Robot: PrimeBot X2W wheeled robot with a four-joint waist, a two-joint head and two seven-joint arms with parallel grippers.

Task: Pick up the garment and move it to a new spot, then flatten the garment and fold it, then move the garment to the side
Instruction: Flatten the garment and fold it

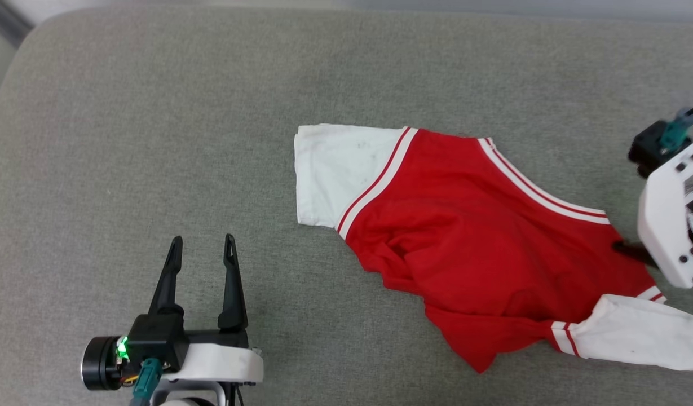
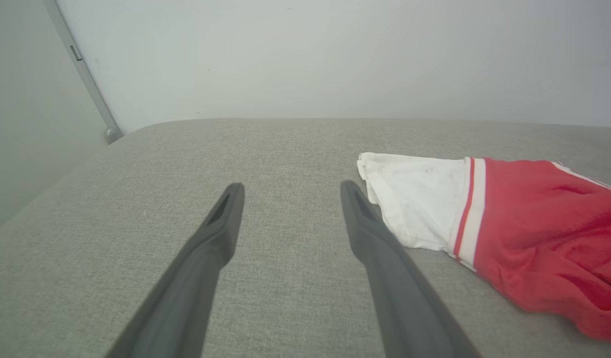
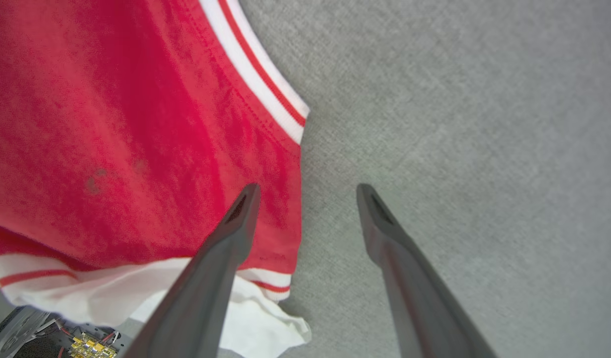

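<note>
The garment (image 1: 470, 237), a red T-shirt with white sleeves and striped trim, lies crumpled on the grey cushion, right of centre in the head view. My left gripper (image 1: 202, 248) stands open at the lower left, well clear of the white sleeve (image 2: 414, 204), which lies just right of its right finger. My right gripper (image 3: 305, 191) is open above the garment's (image 3: 126, 134) right edge, one finger over the red cloth, the other over bare cushion, nothing between them. In the head view its white wrist (image 1: 670, 220) shows at the right edge, with a dark fingertip (image 1: 631, 250) by the cloth.
The grey fabric cushion (image 1: 154, 113) spreads wide to the left and behind the garment. Its rounded back-left corner meets a pale wall (image 2: 335, 54) and a metal strip (image 2: 86, 79).
</note>
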